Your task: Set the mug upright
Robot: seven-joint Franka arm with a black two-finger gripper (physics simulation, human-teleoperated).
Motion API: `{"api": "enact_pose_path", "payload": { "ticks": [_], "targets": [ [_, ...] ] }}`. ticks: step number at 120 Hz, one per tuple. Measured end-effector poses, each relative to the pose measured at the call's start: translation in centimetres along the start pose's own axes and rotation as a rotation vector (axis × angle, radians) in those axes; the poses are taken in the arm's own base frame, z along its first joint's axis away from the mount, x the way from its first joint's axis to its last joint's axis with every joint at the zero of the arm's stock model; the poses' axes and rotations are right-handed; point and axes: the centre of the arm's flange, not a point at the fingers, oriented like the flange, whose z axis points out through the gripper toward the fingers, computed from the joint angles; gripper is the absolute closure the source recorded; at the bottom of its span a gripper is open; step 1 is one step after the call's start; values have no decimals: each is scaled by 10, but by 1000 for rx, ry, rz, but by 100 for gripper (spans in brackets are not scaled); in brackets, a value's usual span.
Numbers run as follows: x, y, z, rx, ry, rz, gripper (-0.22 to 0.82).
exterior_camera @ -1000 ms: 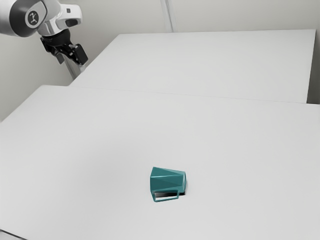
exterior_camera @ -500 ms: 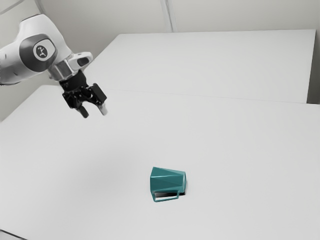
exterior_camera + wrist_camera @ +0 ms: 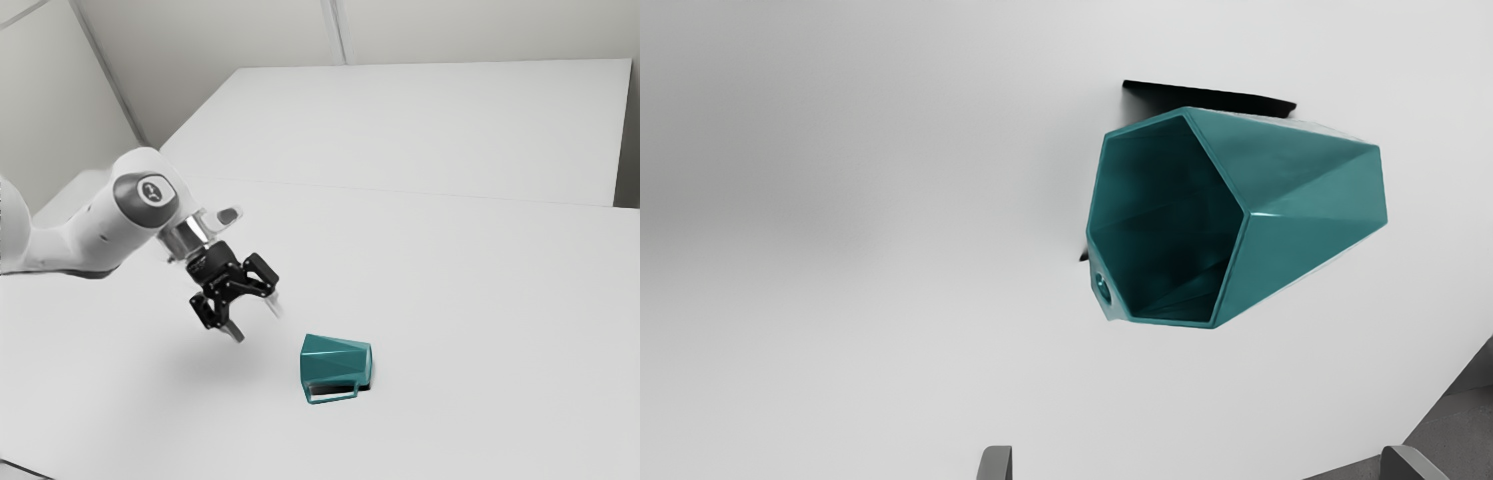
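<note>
Exterior view | tool spread wide, holding nothing | teal mug apart, on its side

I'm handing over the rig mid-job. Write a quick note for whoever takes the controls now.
Claw: open and empty, on the exterior view's left of the mug, not touching it.
Mug: on its side on the table, mouth facing the claw, handle on the exterior camera's side.
Done: no grip on the mug at this point.
Left: grasp it, turn it upright, release.
</note>
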Motion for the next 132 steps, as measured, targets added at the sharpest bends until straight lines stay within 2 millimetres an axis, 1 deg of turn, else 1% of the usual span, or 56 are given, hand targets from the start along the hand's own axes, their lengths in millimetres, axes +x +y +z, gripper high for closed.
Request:
{"api": "enact_pose_path", "payload": {
  "ticks": [8, 16, 28, 41, 50, 59, 66, 76, 105, 113, 123, 126, 132],
  "targets": [
    [3, 11, 11, -48, 2, -13, 0],
    [7, 18, 22, -89, -2, -33, 0],
    [14, 22, 37, -119, -8, -60, 0],
    [24, 22, 54, -142, -15, -87, 0],
    [32, 16, 57, -155, -9, -109, 0],
    [40, 5, 57, -166, 6, -133, 0],
    [43, 1, 55, -172, 17, -139, 0],
    [44, 7, 59, -189, 21, -135, 0],
    [39, 29, 90, -250, -20, -141, 0],
    [39, 32, 96, -264, -27, -148, 0],
    [41, 32, 98, -279, -27, -157, 0],
    [42, 33, 97, -281, -25, -156, 3],
    [43, 33, 96, -283, -20, -154, 16]
  ]
}}
